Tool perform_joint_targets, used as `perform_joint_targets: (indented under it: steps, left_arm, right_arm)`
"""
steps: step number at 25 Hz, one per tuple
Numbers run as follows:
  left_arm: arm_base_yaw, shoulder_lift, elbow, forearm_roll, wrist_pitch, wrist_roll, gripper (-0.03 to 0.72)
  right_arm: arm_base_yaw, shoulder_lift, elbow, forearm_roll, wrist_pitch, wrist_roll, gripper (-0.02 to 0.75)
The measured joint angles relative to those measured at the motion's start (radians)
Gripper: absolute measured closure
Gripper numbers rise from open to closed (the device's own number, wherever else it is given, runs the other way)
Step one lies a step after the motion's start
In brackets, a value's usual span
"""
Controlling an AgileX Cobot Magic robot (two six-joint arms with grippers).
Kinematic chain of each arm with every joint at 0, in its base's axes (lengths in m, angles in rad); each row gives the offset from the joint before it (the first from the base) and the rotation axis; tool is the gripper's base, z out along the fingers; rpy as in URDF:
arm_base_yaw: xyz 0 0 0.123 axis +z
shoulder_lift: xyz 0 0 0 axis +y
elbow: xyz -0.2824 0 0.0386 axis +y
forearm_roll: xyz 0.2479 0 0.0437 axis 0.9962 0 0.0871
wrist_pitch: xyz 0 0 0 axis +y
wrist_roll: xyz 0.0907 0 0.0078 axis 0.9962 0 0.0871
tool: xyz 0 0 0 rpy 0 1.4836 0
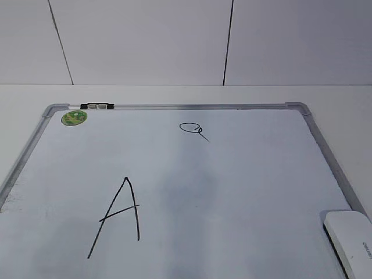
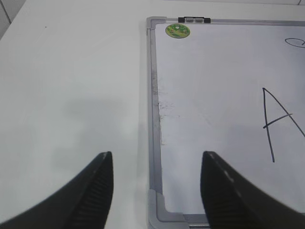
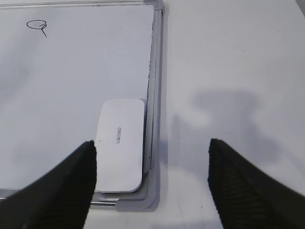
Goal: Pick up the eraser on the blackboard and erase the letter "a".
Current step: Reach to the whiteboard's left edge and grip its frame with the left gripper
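Note:
The blackboard point(image 1: 232, 192) is a white board with a grey frame, lying flat on the table. The white eraser point(image 1: 351, 241) lies on its near right corner; it also shows in the right wrist view point(image 3: 120, 145). The small letter "a" point(image 1: 193, 130) is near the board's far edge, also seen in the right wrist view point(image 3: 37, 26). My right gripper point(image 3: 151, 164) is open above the board's near right corner, the eraser just inside its left finger. My left gripper point(image 2: 156, 174) is open and empty over the board's near left corner point(image 2: 159, 214).
A large capital "A" point(image 1: 119, 215) is drawn on the board's near left. A black-and-silver clip sits on the far frame beside a round green sticker point(image 1: 74, 118). White table point(image 3: 228, 71) surrounds the board; a panelled wall stands behind.

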Motion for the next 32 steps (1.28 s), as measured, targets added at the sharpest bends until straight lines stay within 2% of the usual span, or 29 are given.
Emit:
perform_joint_targets:
  steps: [23, 32]
  left_arm:
    - [0.000, 0.000, 0.000, -0.002, 0.000, 0.000, 0.255]
    - [0.000, 0.000, 0.000, -0.015, 0.000, 0.000, 0.265]
  right_arm:
    - [0.000, 0.003, -0.025, 0.000, 0.002, 0.008, 0.178]
    - [0.000, 0.178, -0.102, 0.054, 0.027, 0.065, 0.178]
